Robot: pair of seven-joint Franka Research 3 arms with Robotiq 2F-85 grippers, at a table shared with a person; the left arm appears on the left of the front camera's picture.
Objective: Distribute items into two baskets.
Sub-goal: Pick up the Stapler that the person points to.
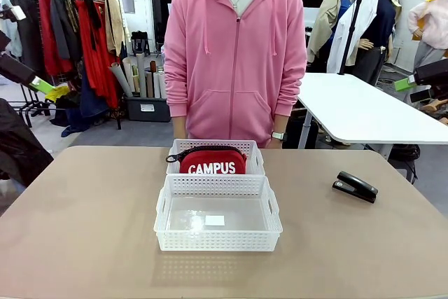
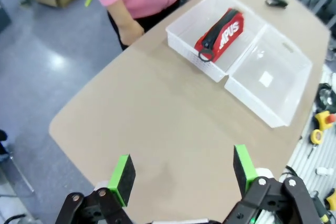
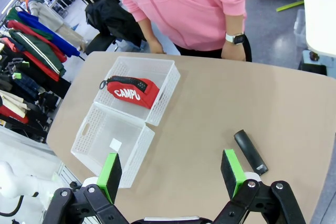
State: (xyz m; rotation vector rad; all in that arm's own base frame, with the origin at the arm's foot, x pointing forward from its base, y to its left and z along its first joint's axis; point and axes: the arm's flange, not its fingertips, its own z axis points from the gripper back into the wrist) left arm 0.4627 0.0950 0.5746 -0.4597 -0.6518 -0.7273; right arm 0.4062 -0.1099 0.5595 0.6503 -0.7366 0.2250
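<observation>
Jaws both wide open, empty; I log stapler (image 3: 250, 152) lower right of right wrist view, nearest right arm, long axis slanting upper-left to lower-right.

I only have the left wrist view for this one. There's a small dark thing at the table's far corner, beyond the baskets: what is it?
Observer: A black stapler, lying on the bare table, outside the near basket and the far basket.
Operator: Is the right pincer near it?
Observer: The right pincer hangs open and empty above the table, with the stapler just past one green pad in its own view.
Operator: My view cuts off the pouch's lettering.
Observer: In the front view the red pouch reads CAMPUS in full.
</observation>
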